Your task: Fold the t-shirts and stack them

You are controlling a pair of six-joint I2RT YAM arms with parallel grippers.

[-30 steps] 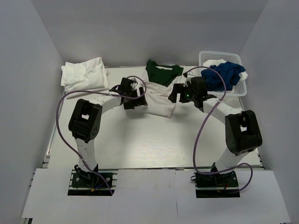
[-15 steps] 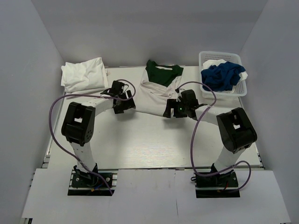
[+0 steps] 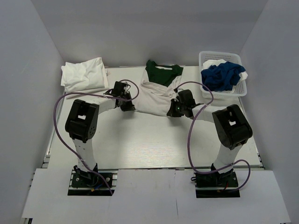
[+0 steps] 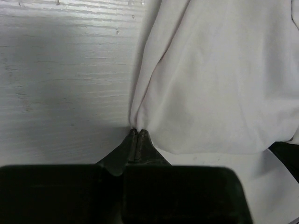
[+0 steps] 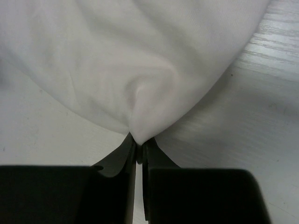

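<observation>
Both arms came in closer & lower since 1 s ago, jaws went wide to shut. L gripper [image 4: 138, 132] pinches near-left corner of white t-shirt [image 3: 156, 99], mid-table, near edge running L-R, far end touching green t-shirt [image 3: 163, 74], collar twd back wall. R gripper [image 5: 138, 144] pinches near-right corner

Left wrist view. My left gripper [image 4: 138, 134], at bottom centre, has its two dark fingers pressed together on a pinched edge of the white t-shirt [image 4: 219, 84]. From the pinch I see creases fan up and right across the cloth, which fills the right side. Bare white table [image 4: 60, 84], wood-grained, lies left.
</observation>
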